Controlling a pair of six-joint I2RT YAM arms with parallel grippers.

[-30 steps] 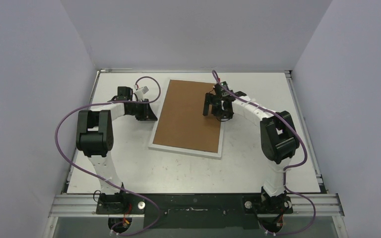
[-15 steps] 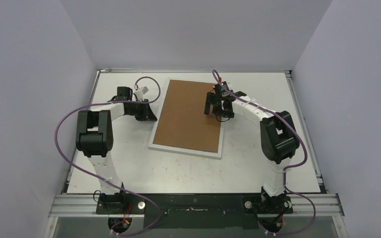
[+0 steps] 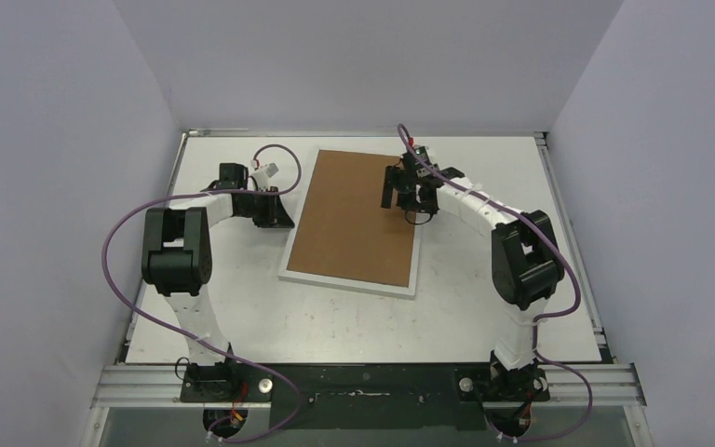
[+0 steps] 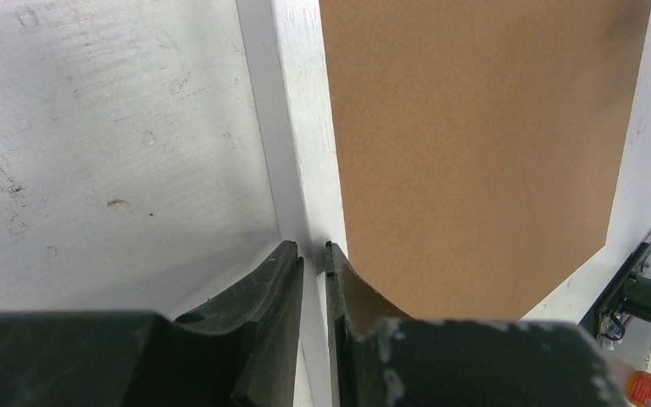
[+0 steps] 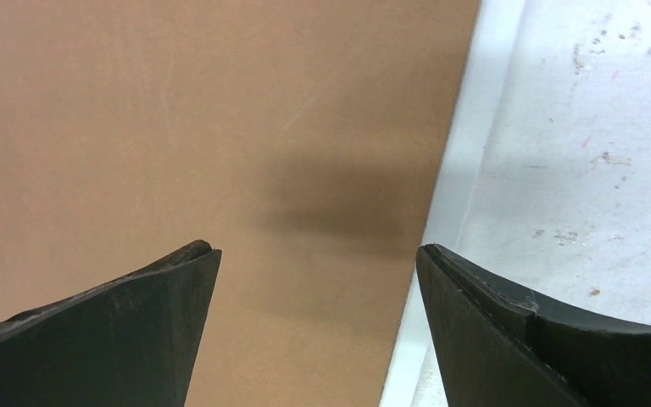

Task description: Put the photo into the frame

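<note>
The frame [image 3: 349, 282] lies face down across the middle of the table, its brown board [image 3: 358, 219] facing up inside a thin white rim. My left gripper [image 3: 287, 216] sits low at the frame's left side. In the left wrist view it [image 4: 314, 254] is shut on the white rim [image 4: 301, 127], one finger on each side. My right gripper [image 3: 400, 198] hovers open over the board near the frame's right edge. In the right wrist view its jaws [image 5: 318, 254] stand wide apart above the board [image 5: 178, 127] and the rim [image 5: 466, 144], holding nothing. The photo is hidden.
The white table [image 3: 484, 307] is scuffed and enclosed by grey walls on three sides. A metal rail [image 3: 573, 242] runs along its right edge. Purple cables [image 3: 116, 270] loop off both arms. The arm bases stand on the dark near strip [image 3: 363, 386].
My right gripper has drifted slightly toward the far side of the board. The left gripper and the frame have not moved.
</note>
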